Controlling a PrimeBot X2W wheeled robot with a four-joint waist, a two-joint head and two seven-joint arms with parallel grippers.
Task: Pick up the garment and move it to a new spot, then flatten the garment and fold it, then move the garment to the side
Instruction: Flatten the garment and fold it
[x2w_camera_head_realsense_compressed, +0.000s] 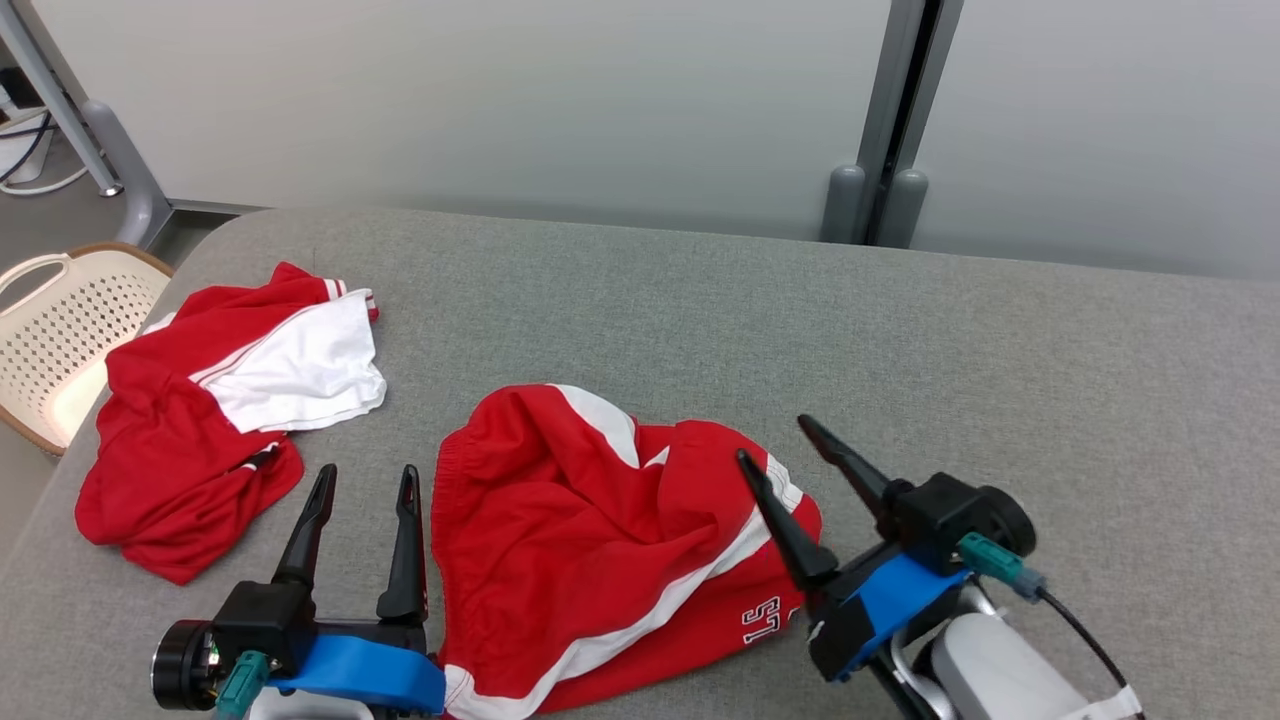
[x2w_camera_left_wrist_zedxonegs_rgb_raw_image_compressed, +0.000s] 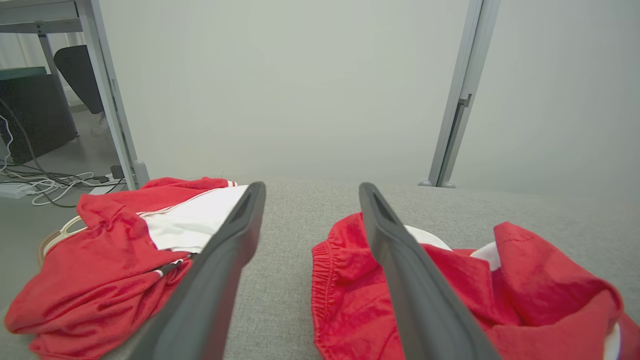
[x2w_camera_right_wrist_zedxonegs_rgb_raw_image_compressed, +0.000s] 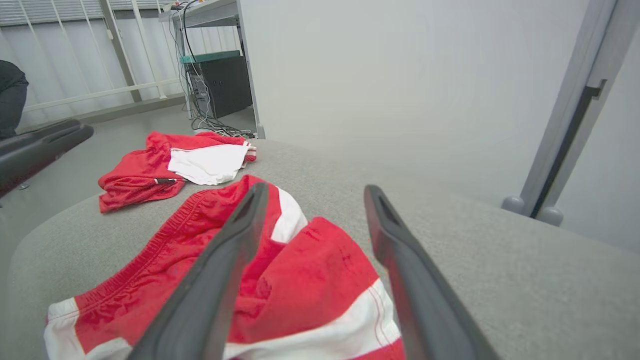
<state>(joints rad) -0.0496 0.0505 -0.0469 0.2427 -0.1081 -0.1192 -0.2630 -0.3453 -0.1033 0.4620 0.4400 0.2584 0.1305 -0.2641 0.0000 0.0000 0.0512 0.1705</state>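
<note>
The red shorts lie crumpled at lower centre of the head view on the grey table, probably set where there is room to spread them. Both claws stand wide and empty, the left gripper beside the waistband at lower left, the right gripper over the right edge, likely poised to flatten. The bottom edge crops the hem, and folds hide the leg openings
</note>
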